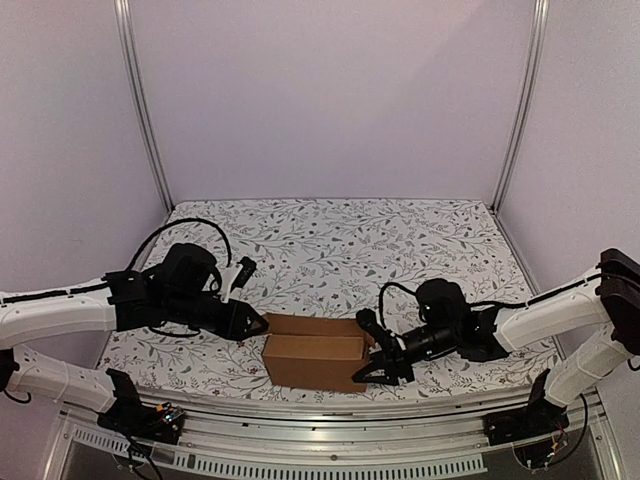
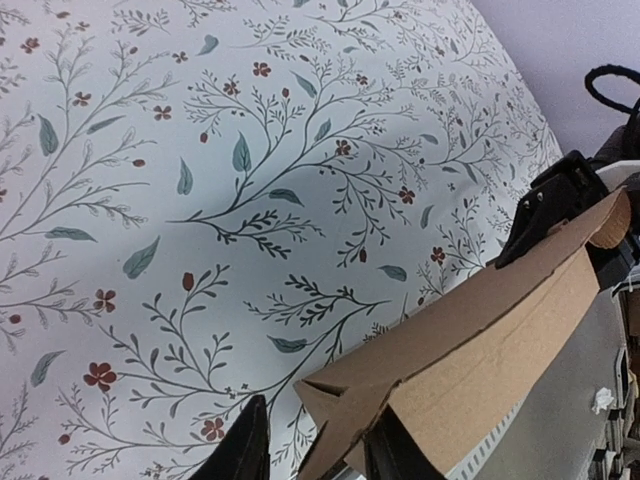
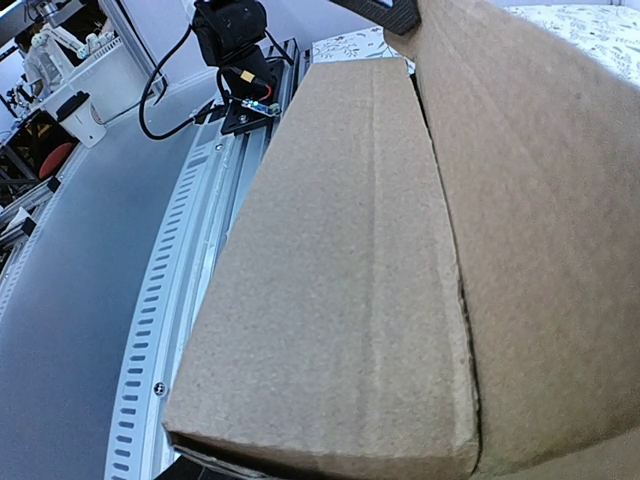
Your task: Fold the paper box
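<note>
The paper box (image 1: pixel 315 352), a brown oblong carton, lies on the floral cloth near the front edge. My left gripper (image 1: pixel 256 326) is at its left end. In the left wrist view the box's pointed corner flap (image 2: pixel 345 400) sits between the fingers; the right finger (image 2: pixel 395 452) touches the cardboard, the left finger (image 2: pixel 245 450) stands apart. My right gripper (image 1: pixel 373 352) straddles the box's right end. The box (image 3: pixel 340 280) fills the right wrist view, with one dark finger (image 3: pixel 388 10) over its far edge and another under its near corner.
The floral cloth (image 1: pixel 340 240) covers the table. A slotted aluminium rail (image 1: pixel 330 425) runs along the near edge, close to the box. The left arm's base and cables (image 3: pixel 235 45) stand on that rail. Metal frame posts (image 1: pixel 140 100) rise at the back corners.
</note>
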`<state>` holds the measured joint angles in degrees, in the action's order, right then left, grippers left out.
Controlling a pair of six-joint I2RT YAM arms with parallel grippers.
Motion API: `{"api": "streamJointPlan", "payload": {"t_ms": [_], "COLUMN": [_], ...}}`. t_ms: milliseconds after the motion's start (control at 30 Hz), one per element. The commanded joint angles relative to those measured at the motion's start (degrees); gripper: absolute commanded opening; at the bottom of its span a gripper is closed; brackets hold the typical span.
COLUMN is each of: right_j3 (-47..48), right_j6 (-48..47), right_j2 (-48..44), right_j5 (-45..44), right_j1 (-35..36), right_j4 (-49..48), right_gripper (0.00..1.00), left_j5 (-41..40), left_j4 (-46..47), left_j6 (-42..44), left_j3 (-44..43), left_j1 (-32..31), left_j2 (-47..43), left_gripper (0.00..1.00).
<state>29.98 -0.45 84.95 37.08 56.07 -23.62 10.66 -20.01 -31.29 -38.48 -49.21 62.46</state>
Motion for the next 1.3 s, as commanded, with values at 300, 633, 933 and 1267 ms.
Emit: {"api": "streamJointPlan", "payload": {"t_ms": [300, 633, 933, 1267], "right_j3": [-1.2, -1.9, -5.8, -8.8], "right_j6": [0.0, -2.0, -0.3, 4.5], "right_j2": [1.2, 1.1, 1.4, 6.0], "right_j5": [-5.3, -16.8, -27.8, -34.9], "right_j1": [0.0, 4.1, 7.6, 9.4], "right_j4": [-2.4, -3.6, -13.0, -22.5], "right_gripper": [0.39, 0.38, 0.39, 0.4], "left_j5": [1.1, -0.8, -5.2, -12.2], "left_j4": [2.8, 2.3, 4.5, 6.9], "left_j6": [0.3, -0.7, -3.6, -7.7], "left_j3": [0.6, -0.7, 0.7, 2.4], "left_j1": [-2.0, -4.2, -7.9, -14.4], "left_j2": [1.3, 2.1, 3.3, 6.5], "left_gripper": [0.05, 0.02, 0.02, 0.01]}}
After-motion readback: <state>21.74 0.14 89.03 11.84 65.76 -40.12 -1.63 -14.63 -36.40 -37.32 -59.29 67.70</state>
